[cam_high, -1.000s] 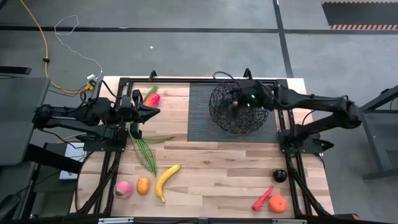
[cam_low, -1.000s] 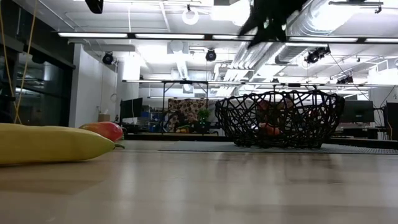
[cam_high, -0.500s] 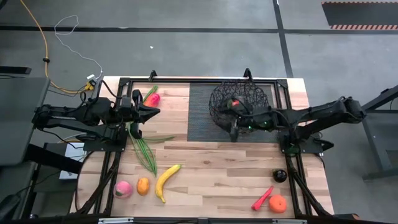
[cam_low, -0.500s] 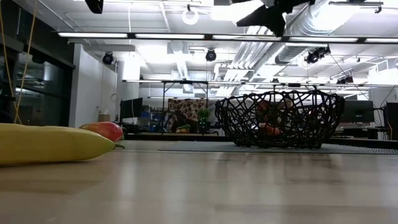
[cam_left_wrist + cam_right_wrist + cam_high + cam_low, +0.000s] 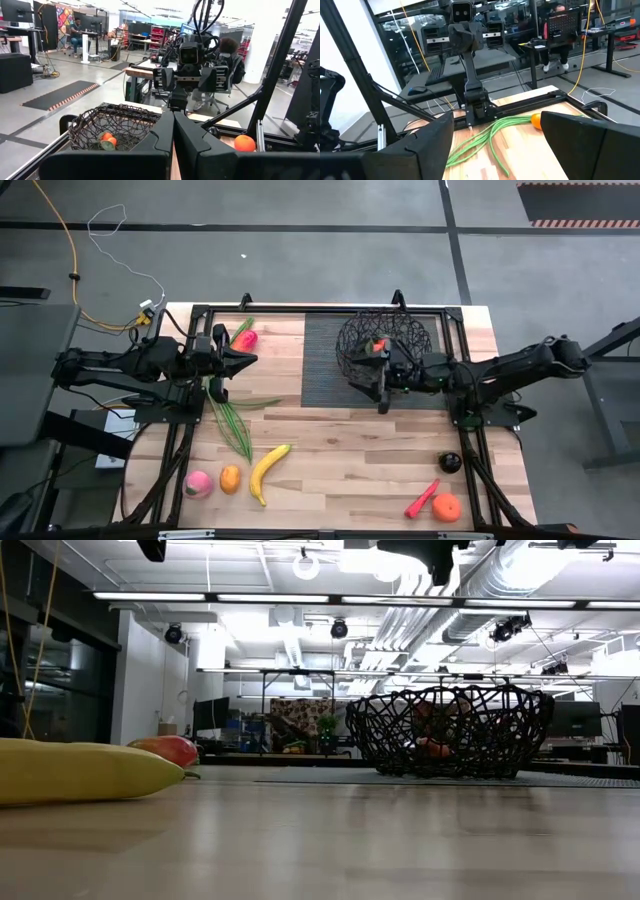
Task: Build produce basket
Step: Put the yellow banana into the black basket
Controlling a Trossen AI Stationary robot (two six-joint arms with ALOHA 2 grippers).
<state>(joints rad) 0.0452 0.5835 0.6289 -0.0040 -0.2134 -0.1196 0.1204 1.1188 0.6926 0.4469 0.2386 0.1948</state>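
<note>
On the pale wooden tabletop [image 5: 340, 470], the round black wire basket [image 5: 385, 352] sits on a dark ribbed mat [image 5: 325, 365], some produce already inside. Beside its near rim, the right claw [image 5: 380, 385] hangs empty, fingers apart. Beyond the mat, the left claw [image 5: 245, 358] waits, fingers together, nearer the long green stalks [image 5: 228, 412] lying lengthwise and the yellow banana [image 5: 266, 472].

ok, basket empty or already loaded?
Loaded, partly. The basket holds an orange piece, with red showing through the wire from above. Most produce is on the table.
</note>
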